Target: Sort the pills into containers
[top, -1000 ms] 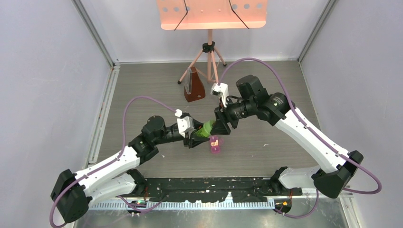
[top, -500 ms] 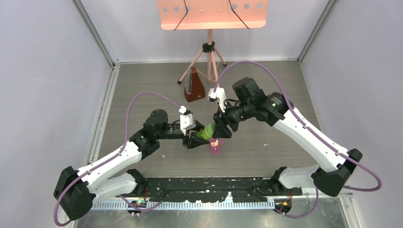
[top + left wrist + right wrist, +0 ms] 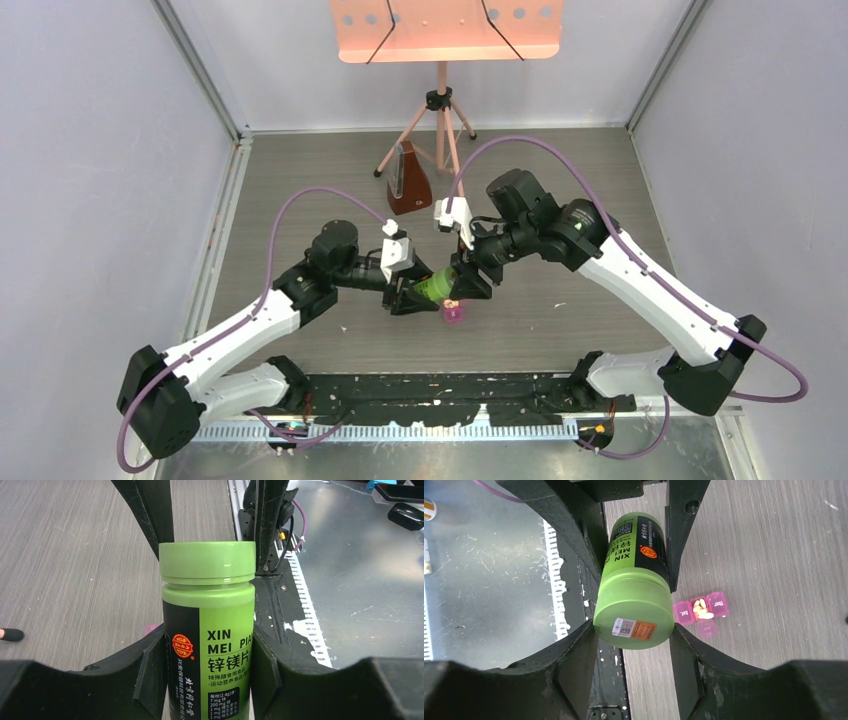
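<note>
My left gripper (image 3: 412, 292) (image 3: 207, 652) is shut on the body of a green cylindrical bottle (image 3: 435, 284) (image 3: 207, 605) and holds it tilted above the table. My right gripper (image 3: 465, 283) (image 3: 634, 640) is closed around the bottle's green cap (image 3: 634, 622). The pink pill box (image 3: 683, 613) lies on the table just below and to the right of the bottle; it also shows in the top view (image 3: 453, 315), partly hidden by the right gripper. Its middle compartment is open and holds several orange-yellow pills (image 3: 702, 609). The two outer compartments are shut.
A brown metronome (image 3: 408, 180) stands behind the arms. A tripod (image 3: 440, 130) carrying an orange plate (image 3: 445, 25) stands at the back. A black strip (image 3: 440, 395) and a metal plate run along the near edge. Walls close in both sides.
The right arm has shifted a little left and toward the near edge. The right gripper now covers more of the box.
</note>
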Controlling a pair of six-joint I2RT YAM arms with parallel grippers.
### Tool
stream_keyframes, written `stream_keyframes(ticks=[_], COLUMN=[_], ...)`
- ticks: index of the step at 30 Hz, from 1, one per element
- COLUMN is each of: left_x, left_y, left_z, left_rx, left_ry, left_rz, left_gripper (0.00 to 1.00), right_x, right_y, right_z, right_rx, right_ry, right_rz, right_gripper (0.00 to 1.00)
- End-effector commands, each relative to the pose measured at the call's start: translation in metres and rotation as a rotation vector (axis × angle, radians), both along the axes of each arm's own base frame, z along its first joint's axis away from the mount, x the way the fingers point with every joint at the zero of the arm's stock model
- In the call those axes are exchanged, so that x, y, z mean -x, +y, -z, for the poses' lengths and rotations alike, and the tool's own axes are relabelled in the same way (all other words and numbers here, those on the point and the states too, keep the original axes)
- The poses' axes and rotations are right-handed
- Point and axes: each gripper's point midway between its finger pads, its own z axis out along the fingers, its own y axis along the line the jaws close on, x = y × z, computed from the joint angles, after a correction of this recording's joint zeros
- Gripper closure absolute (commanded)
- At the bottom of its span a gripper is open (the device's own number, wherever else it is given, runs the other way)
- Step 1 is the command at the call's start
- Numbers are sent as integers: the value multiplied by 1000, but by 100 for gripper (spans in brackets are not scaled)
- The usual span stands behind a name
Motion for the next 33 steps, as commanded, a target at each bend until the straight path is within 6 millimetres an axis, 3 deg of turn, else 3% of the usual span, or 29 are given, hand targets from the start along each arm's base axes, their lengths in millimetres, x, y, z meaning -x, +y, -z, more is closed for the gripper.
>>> stream_keyframes(ticks=[1, 5, 9, 15, 22, 25, 29, 33], left_x=[9, -6, -31, -72, -75, -79, -83, -77], left_y=[-6, -8, -5, 10, 10, 15, 18, 29], left_z=[-41, -49, -50, -54, -31, -19, -6, 0], left_rx=[106, 157, 164, 164, 117, 94, 39, 8], left_ry=[-84, -137, -238, -413, -457, -457, -437, -403], left_rz=[76, -8, -140, -367, -358, -391, -407, -420], left_gripper=[100, 100, 100, 100, 100, 100, 100, 100], right_x=[-15, -18, -29, -51, -83, -92, -98, -98], right_y=[5, 15, 23, 29, 48, 51, 49, 35], right_z=[-16, -11, 3, 12, 13, 15, 1, -20], right_rx=[-61, -81, -23, -5, -130, -102, -153, -202], right_ry=[-128, -23, 167, 355, 458, 439, 371, 257], right_rz=[9, 103, 320, 701, 973, 988, 966, 917], right_gripper=[47, 47, 51, 49, 44, 32, 6, 1])
